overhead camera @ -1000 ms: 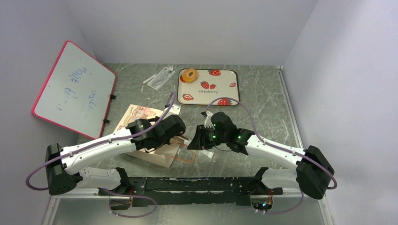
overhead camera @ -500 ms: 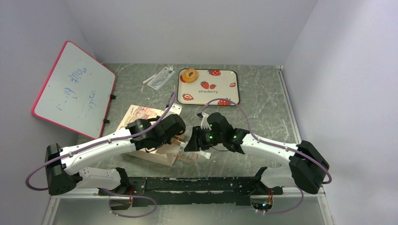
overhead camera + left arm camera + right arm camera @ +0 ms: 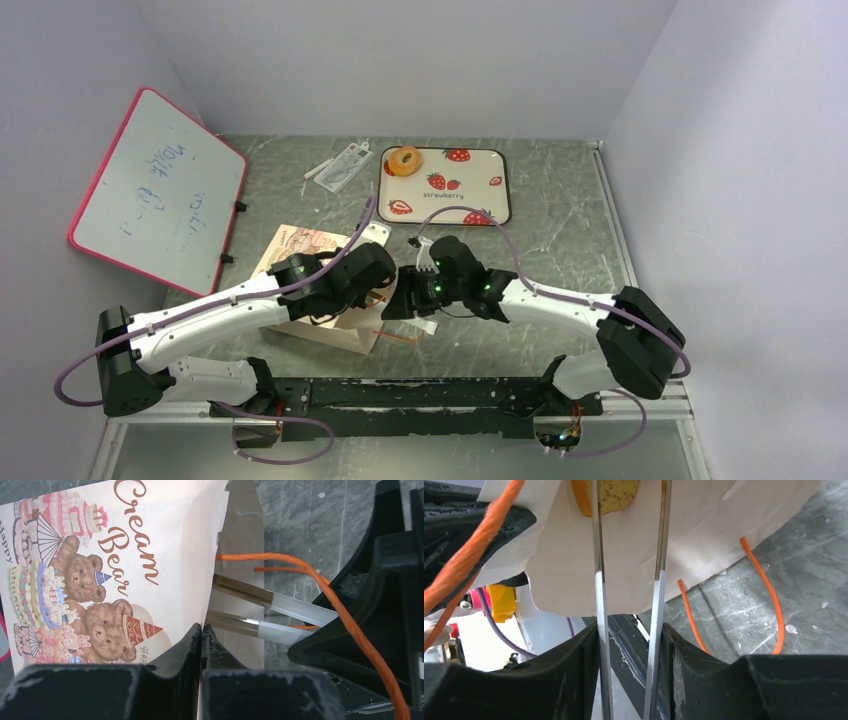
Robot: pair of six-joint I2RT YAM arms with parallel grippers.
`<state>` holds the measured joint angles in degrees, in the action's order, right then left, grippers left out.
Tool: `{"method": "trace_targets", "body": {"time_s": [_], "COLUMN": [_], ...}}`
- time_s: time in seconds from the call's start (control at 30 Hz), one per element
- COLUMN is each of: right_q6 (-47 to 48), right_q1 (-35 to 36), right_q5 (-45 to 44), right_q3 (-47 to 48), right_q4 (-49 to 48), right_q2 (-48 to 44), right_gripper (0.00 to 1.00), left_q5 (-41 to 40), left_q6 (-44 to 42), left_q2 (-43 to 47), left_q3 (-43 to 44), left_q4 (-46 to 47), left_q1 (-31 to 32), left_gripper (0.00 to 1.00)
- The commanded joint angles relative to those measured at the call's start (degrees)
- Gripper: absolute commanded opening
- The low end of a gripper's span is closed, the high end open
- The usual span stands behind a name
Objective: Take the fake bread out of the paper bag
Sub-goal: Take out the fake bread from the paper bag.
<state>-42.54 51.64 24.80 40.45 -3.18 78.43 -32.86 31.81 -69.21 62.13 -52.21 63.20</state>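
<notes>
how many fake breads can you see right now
2: a ring bagel on the strawberry tray, and a golden piece just inside the paper bag mouth. More may be hidden deeper in the bag.

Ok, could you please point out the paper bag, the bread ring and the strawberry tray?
paper bag [image 3: 185,540]: left wrist view, on its printed side, right of the lettering.
bread ring [image 3: 395,161]: top view, on the ring's left part.
strawberry tray [image 3: 470,172]: top view, on a bare part of its face.
</notes>
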Motion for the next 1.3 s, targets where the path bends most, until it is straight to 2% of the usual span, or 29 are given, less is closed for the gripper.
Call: {"method": "trace_targets", "body": {"time_s": [0.0, 0.2, 0.27, 0.33, 0.57, 1.03, 1.27], "right_q6": [0.3, 1.2, 1.8, 2.4, 4.0, 0.7, -2.1], "right_q1": [0.7, 1.0, 1.0, 1.0, 1.0, 1.1, 1.1], "right_q5": [1.1, 0.1, -0.8, -2.4, -6.7, -15.4, -21.3], "right_q3": [2.7, 4.9, 5.8, 6.3, 7.1, 10.3, 14.7], "right_q4": [-4.2, -4.5, -3.3, -1.1, 9.7, 24.1, 31.2], "right_q2": [1.7, 5.4, 5.2, 4.1, -2.3, -13.5, -17.8], "right_gripper": [0.47, 0.45, 0.34, 0.18, 0.07, 0.05, 0.05], "left_q5": [1.3, 1.3, -0.5, -2.0, -4.3, -6.8, -4.9], "left_q6": [-0.8, -0.6, 0.5, 0.7, 1.9, 1.6, -0.8], "left_q2": [1.1, 1.4, 1.6, 2.4, 7.2, 11.0, 13.8], "left_q3": [0.2, 0.5, 0.7, 0.4, -2.7, -5.0, -6.6], "left_q4": [2.7, 2.4, 1.3, 1.7, 5.5, 6.5, 8.2], "left_q1": [0.0, 0.0, 0.0, -0.1, -4.8, -10.0, -14.2], "left_gripper": [0.07, 0.07, 0.07, 0.07, 0.07, 0.07, 0.07]}}
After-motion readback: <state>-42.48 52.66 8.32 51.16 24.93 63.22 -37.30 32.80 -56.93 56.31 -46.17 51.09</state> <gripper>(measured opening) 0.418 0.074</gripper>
